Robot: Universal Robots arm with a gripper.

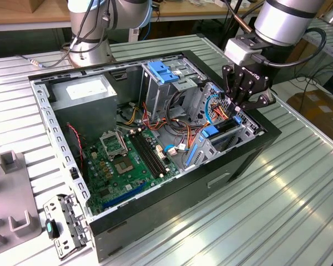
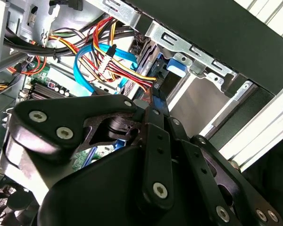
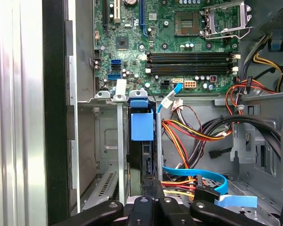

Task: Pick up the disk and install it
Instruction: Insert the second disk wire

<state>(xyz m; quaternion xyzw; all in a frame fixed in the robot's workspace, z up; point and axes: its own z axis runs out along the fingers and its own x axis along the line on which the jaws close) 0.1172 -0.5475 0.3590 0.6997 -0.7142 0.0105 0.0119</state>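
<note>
Fingers (image 3: 153, 188) directly over the disk (image 3: 142, 125), slotted in cage (image 3: 120, 141)

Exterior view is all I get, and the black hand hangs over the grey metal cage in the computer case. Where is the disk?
Observer: In the first wrist view, the dark disk with blue plastic rails stands on edge inside the grey metal cage, just ahead of the hand.
Operator: Anything close to it?
Observer: A flat blue cable curls beside the cage, apart from the disk.
</note>
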